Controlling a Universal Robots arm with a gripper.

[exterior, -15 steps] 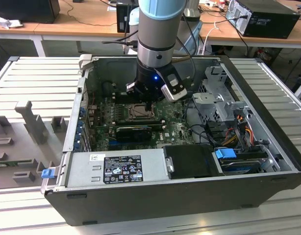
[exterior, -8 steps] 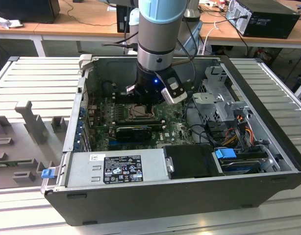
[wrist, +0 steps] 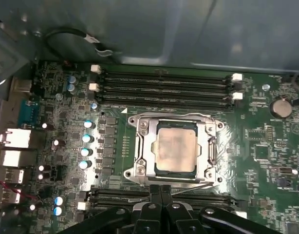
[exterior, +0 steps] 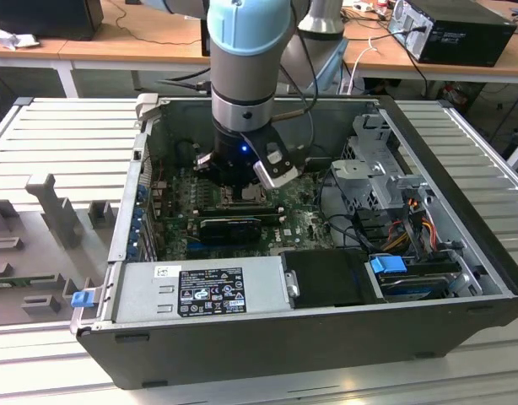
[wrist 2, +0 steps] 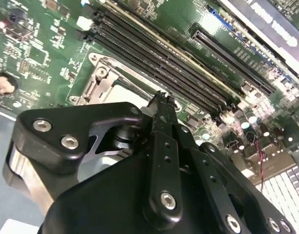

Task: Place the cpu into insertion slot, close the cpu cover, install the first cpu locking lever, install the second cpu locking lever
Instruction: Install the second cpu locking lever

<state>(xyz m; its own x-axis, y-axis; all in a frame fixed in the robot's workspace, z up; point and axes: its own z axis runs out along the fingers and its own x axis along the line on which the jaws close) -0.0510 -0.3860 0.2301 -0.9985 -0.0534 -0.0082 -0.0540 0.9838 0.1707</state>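
No print can be made out, not even on the power supply's black label (exterior: pixel 211 290) with white lettering.

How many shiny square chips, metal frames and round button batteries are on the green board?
cpu: 1
cpu cover: 1
round battery: 1
Total: 3

- Your arm (exterior: pixel 242 59) comes straight down from above, its wrist vertical, in the exterior view.
- Your gripper (wrist: pixel 160 189) points downward, with its two black fingers (wrist: pixel 154 195) pressed together, tips meeting, in the first wrist view.
- Nothing sits between those fingertips.
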